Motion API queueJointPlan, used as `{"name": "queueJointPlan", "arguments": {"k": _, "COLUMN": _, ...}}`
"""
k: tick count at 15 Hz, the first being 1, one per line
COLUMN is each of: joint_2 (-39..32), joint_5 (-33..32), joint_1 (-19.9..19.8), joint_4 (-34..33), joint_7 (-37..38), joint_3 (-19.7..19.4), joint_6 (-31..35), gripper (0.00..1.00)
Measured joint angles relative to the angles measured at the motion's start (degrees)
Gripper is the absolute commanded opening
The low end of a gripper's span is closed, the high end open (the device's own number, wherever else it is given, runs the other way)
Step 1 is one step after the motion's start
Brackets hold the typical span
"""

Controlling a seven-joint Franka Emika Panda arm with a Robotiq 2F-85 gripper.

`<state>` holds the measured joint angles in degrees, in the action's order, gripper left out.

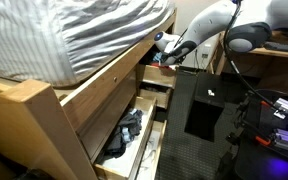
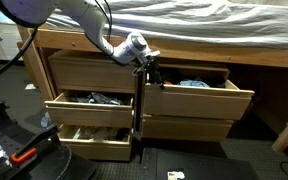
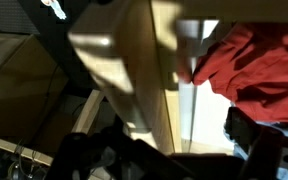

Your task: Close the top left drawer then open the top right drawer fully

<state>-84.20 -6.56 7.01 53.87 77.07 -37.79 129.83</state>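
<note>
The top left drawer (image 2: 84,70) sits flush with the bed frame in both exterior views (image 1: 102,88). The top right drawer (image 2: 196,99) stands pulled out, with blue and red cloth (image 2: 192,84) inside. My gripper (image 2: 144,64) is at that drawer's left front corner (image 1: 170,46). In the wrist view my dark fingers (image 3: 169,150) are spread wide on either side of the drawer's wooden front board (image 3: 134,80), with gaps showing. Red cloth (image 3: 249,65) lies in the drawer beyond it.
Two lower left drawers (image 2: 89,104) (image 2: 89,140) stand open with clothes inside; both show in both exterior views (image 1: 129,135). A striped mattress (image 1: 64,35) overhangs the frame. A black box (image 1: 209,110) and cables (image 1: 274,115) lie on the floor.
</note>
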Motion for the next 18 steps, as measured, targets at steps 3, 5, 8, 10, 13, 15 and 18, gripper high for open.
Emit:
{"name": "queueJointPlan", "arguments": {"k": 3, "joint_2": 0.1, "joint_5": -0.3, "joint_1": 3.1, "joint_4": 2.6, "joint_7": 7.4, "joint_3": -3.6, "joint_6": 8.1, "gripper": 1.00}}
{"name": "queueJointPlan", "arguments": {"k": 5, "joint_2": 0.1, "joint_5": -0.6, "joint_1": 5.9, "joint_4": 4.6, "joint_7": 8.6, "joint_3": -5.6, "joint_6": 9.3, "gripper": 1.00}}
{"name": "queueJointPlan", "arguments": {"k": 8, "joint_2": -0.1, "joint_5": -0.6, "joint_1": 6.9, "joint_4": 5.4, "joint_7": 8.7, "joint_3": -5.8, "joint_6": 9.1, "gripper": 1.00}}
{"name": "queueJointPlan", "arguments": {"k": 10, "joint_2": -0.3, "joint_5": -0.6, "joint_1": 6.1, "joint_4": 5.4, "joint_7": 7.3, "joint_3": -4.9, "joint_6": 8.6, "gripper": 1.00}}
{"name": "queueJointPlan", "arguments": {"k": 13, "joint_2": -0.2, "joint_5": -0.9, "joint_1": 3.7, "joint_4": 3.9, "joint_7": 3.1, "joint_3": -2.0, "joint_6": 5.1, "gripper": 1.00}}
{"name": "queueJointPlan", "arguments": {"k": 15, "joint_2": -0.2, "joint_5": -1.0, "joint_1": 2.7, "joint_4": 1.9, "joint_7": 1.9, "joint_3": -1.0, "joint_6": 1.8, "gripper": 1.00}}
{"name": "queueJointPlan", "arguments": {"k": 18, "joint_2": -0.2, "joint_5": -1.0, "joint_1": 2.6, "joint_4": 0.8, "joint_7": 1.9, "joint_3": -1.0, "joint_6": -1.2, "gripper": 1.00}}
